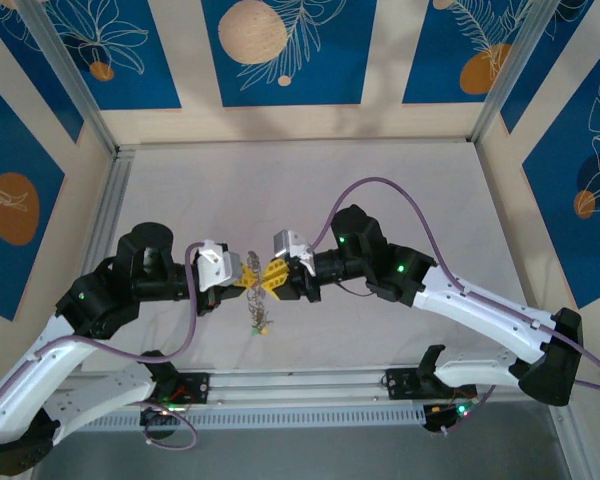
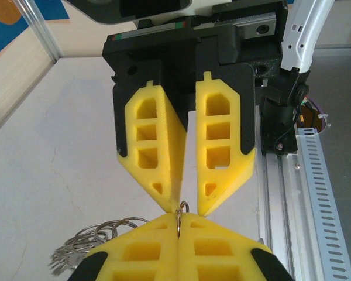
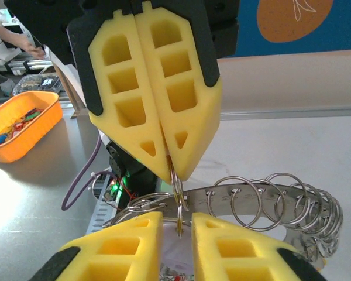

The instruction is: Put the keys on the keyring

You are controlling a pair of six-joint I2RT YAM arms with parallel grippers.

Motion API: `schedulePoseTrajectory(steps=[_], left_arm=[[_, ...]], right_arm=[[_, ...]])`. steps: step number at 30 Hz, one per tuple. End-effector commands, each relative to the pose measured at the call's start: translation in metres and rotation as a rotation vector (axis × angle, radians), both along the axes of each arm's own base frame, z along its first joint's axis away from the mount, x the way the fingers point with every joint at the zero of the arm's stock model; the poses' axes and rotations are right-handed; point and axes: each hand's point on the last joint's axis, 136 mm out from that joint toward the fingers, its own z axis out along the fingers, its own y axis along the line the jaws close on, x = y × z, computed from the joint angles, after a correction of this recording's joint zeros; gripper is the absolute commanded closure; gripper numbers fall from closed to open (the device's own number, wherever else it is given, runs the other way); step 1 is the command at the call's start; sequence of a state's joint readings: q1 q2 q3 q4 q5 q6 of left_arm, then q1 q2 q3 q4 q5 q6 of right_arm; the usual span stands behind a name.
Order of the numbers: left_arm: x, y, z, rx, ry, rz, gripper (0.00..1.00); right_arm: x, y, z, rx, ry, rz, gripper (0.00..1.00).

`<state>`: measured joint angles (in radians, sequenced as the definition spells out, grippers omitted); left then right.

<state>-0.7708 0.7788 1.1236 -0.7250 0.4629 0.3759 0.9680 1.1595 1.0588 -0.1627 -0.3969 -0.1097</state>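
Left gripper point(image 3: 175, 174) clamps a thin split ring point(image 3: 179, 202); right gripper point(image 3: 176, 219) meets it tip to tip, jaws apart astride the ring's edge; keyring point(image 3: 258, 188) just below, bare table point(image 1: 400, 180) all round

Yellow foam gripper fingers point(image 2: 171, 158) backed with black plastic; silver metal split ring point(image 2: 179, 218); orange plastic tray point(image 3: 35, 126) at 9 o'clock; blue wall panels point(image 1: 330, 85) at 12 o'clock, bearing white leaf outlines and orange discs.

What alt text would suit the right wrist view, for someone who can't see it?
The left pincer, yellow-fingered and shut, pinches a small metal ring just above the open right pincer. Behind, more wire rings are strung on a curved band.
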Motion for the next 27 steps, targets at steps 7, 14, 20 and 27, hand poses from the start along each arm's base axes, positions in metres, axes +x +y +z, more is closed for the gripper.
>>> schedulePoseTrajectory(steps=[7,14,20,27], left_arm=[[-0.008,0.0,0.025,-0.067,-0.055,-0.035,1.0],[-0.011,-0.001,0.036,-0.102,-0.086,-0.048,1.0],[-0.012,-0.003,0.038,-0.118,-0.088,-0.063,1.0],[-0.015,-0.002,0.041,-0.141,-0.097,-0.069,1.0]], right_arm=[[-0.001,-0.003,0.015,0.035,-0.008,0.011,0.98],[0.001,-0.007,0.007,0.028,0.044,0.01,1.0],[0.007,-0.002,0.005,0.005,0.115,0.026,1.0],[0.015,0.007,-0.003,-0.031,0.174,0.03,1.0]])
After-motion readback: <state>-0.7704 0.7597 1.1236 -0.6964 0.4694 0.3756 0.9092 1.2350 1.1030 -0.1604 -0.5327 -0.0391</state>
